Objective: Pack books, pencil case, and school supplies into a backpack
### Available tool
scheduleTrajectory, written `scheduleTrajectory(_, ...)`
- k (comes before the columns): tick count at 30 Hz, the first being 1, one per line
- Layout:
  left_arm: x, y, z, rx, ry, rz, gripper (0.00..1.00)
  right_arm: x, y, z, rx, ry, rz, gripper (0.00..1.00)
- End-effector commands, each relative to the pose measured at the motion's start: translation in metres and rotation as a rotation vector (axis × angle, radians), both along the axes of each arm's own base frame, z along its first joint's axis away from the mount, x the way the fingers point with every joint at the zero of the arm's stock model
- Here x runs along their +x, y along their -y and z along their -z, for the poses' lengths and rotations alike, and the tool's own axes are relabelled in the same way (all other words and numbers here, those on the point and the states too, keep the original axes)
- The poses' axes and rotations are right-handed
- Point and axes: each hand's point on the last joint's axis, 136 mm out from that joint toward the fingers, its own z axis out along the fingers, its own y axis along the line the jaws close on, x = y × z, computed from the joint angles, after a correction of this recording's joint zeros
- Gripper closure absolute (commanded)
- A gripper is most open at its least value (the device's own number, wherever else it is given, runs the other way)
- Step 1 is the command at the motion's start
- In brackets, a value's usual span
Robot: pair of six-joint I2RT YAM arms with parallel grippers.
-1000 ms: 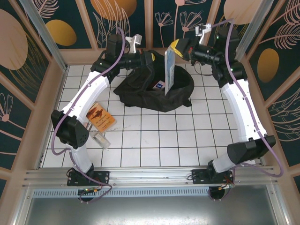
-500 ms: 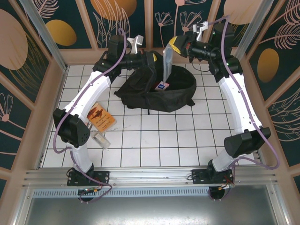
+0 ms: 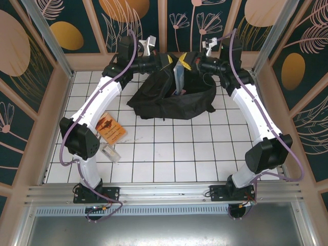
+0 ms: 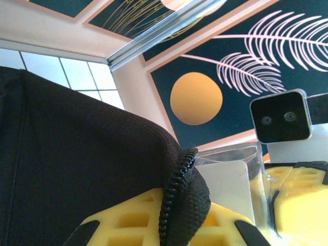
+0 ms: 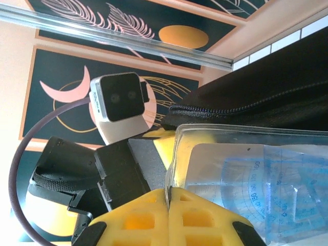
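two tools meet over the backpack (image 3: 169, 102) at the far side of the worktop (image 3: 205, 154); from above, their fingertips are too crowded to separate. wrist views settle it: left tool (image 4: 180, 223) pressed together, pinching the backpack's zipper edge (image 4: 177, 189); right tool (image 5: 168, 205) pressed together on the rim of a clear pouch (image 5: 241, 174). pouch holds a blue protractor (image 5: 287, 189); its other contents are blurred. pouch hangs upright with its lower end sunk in the backpack's mouth; how deep is hidden by fabric. backpack interior dark, contents not legible. book (image 3: 110, 128) lies flat on the worktop beside the left arm, well apart from the backpack, with a small clear tube (image 3: 110, 152) just beside it, nearer the bases. against a second ago: right arm has swung inward, pouch sits lower and further left; book and tube unmoved.
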Motion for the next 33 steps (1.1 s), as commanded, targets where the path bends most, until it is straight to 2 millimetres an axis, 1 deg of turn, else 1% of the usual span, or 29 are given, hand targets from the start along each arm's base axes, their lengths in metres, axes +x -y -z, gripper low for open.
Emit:
scheduleTrajectory(1, -0.008, -0.003, -0.07, -0.129, 0.16, 0.028, 1.0, -0.002, -0.004, -0.009, 0.017, 0.067, -0.002, 1.0)
scheduleTrajectory(3, -0.008, -0.005, -0.072, -0.138, 0.159, 0.029, 1.0, -0.002, -0.009, -0.004, 0.011, 0.065, -0.012, 1.0)
scheduleTrajectory(7, -0.007, -0.013, -0.075, -0.153, 0.157, 0.013, 1.0, 0.0, -0.012, 0.015, -0.033, 0.041, -0.017, 1.0)
scheduleTrajectory(9, -0.006, -0.019, -0.078, -0.157, 0.16, -0.002, 1.0, -0.002, -0.008, 0.033, -0.076, 0.022, -0.004, 1.0)
scheduleTrajectory(11, -0.006, -0.025, -0.08, -0.159, 0.166, -0.015, 1.0, -0.001, 0.0, 0.063, -0.171, -0.036, 0.021, 1.0)
scheduleTrajectory(14, -0.005, -0.029, -0.08, -0.157, 0.17, -0.022, 1.0, -0.004, 0.008, 0.094, -0.257, -0.11, 0.04, 1.0)
scheduleTrajectory(16, -0.005, -0.029, -0.078, -0.155, 0.168, -0.019, 1.0, -0.004, 0.012, 0.105, -0.294, -0.141, 0.052, 1.0)
scheduleTrajectory(19, -0.006, -0.027, -0.072, -0.159, 0.16, -0.004, 1.0, 0.003, 0.015, 0.12, -0.346, -0.188, 0.081, 1.0)
scheduleTrajectory(21, -0.007, -0.026, -0.069, -0.163, 0.155, 0.006, 1.0, 0.009, 0.014, 0.133, -0.385, -0.224, 0.087, 1.0)
scheduleTrajectory(23, -0.009, -0.026, -0.065, -0.157, 0.155, 0.012, 1.0, 0.016, 0.008, 0.146, -0.425, -0.253, 0.079, 1.0)
scheduleTrajectory(24, -0.009, -0.026, -0.063, -0.153, 0.154, 0.013, 1.0, 0.018, 0.004, 0.153, -0.449, -0.268, 0.07, 1.0)
scheduleTrajectory(25, -0.01, -0.026, -0.063, -0.152, 0.154, 0.017, 1.0, 0.019, -0.003, 0.155, -0.455, -0.267, 0.054, 0.99)
scheduleTrajectory(27, -0.011, -0.026, -0.059, -0.148, 0.151, 0.023, 1.0, 0.021, -0.019, 0.158, -0.472, -0.263, 0.021, 0.79)
scheduleTrajectory(28, -0.012, -0.025, -0.058, -0.146, 0.149, 0.029, 1.0, 0.021, -0.027, 0.159, -0.48, -0.261, 0.005, 0.73)
scheduleTrajectory(29, -0.013, -0.025, -0.057, -0.142, 0.15, 0.032, 1.0, 0.022, -0.03, 0.158, -0.49, -0.257, 0.002, 0.7)
scheduleTrajectory(30, -0.013, -0.026, -0.055, -0.133, 0.151, 0.028, 1.0, 0.024, -0.032, 0.153, -0.508, -0.242, 0.011, 0.63)
scheduleTrajectory(31, -0.013, -0.026, -0.053, -0.124, 0.154, 0.027, 1.0, 0.026, -0.029, 0.149, -0.523, -0.229, 0.029, 0.59)
scheduleTrajectory(33, -0.012, -0.027, -0.049, -0.105, 0.155, 0.023, 1.0, 0.029, -0.016, 0.139, -0.548, -0.209, 0.086, 0.51)
